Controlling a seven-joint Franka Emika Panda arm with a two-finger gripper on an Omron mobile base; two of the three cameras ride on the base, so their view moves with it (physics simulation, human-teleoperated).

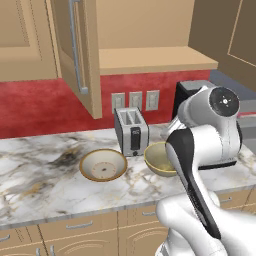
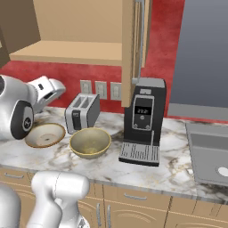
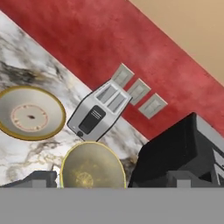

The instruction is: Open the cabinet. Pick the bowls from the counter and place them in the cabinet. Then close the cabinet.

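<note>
The gripper hangs wide open and empty, the olive bowl directly ahead between its 2 tips; the tan bowl lies farther off.

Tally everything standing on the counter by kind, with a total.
Bowls: 2, tan-rimmed bowl and olive-yellow bowl
Toaster: 1
Coffee machine: 1
Total: 4
</note>
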